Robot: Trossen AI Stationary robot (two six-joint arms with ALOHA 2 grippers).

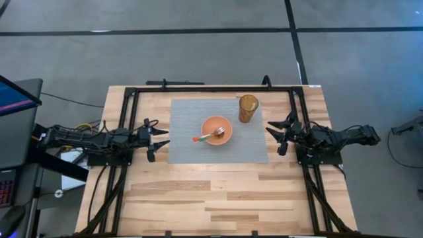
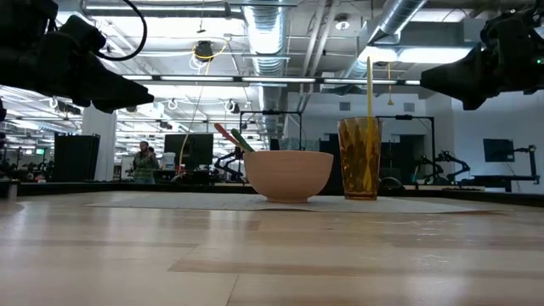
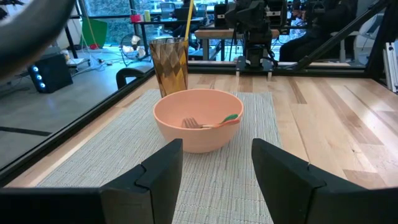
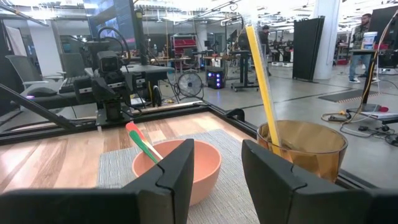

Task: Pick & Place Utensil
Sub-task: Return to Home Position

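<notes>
My left gripper and right gripper stood open and empty, flanking the gray placemat, clear of its bowl and cup.

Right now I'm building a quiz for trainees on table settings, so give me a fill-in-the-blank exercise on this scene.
The brown cup holds a yellow ____. The fork lies in the light orange ____. The cup stands on the gray ____. The left gripper and right gripper both have fingers ____.
Missing words: straw; bowl; placemat; open.
</notes>
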